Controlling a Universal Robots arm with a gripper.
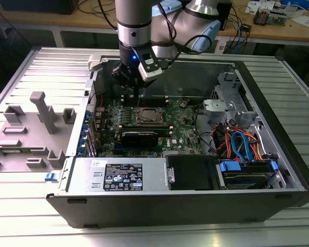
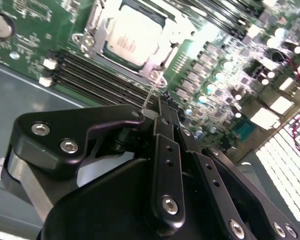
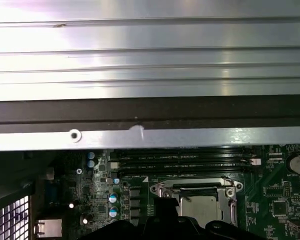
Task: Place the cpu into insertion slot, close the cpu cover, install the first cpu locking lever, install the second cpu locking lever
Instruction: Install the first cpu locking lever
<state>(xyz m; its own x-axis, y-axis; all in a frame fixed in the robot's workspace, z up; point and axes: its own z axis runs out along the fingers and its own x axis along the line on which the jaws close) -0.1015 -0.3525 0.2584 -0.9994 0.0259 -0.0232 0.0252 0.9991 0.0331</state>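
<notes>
- Black jointed pincer [image 2: 165, 102] lies nearest in the second wrist view. Its fingers are drawn together, with nothing evidently clamped between them.
- Thin silvery wire locking lever [image 2: 150, 95] stands up from the socket corner to the pincer tip. Whether the two touch cannot be told.
- Small square silver-grey cpu [image 2: 132, 37] sits in the black-rimmed square insertion slot [image 1: 137, 117] on the green motherboard [image 2: 30, 45]. The thin silvery metal cpu cover [image 2: 149, 64] lies down over its edges.
- Risk: the springy lever may slip off the narrow tip and snap back, leaving the cover unclamped.
- Risk: a slipping tip would likely strike the long black memory slots [image 2: 90, 75] just beside the socket, or scrape the board.
- Risk: if the lever misses its catch, uneven pressure may fall on the chip.
</notes>
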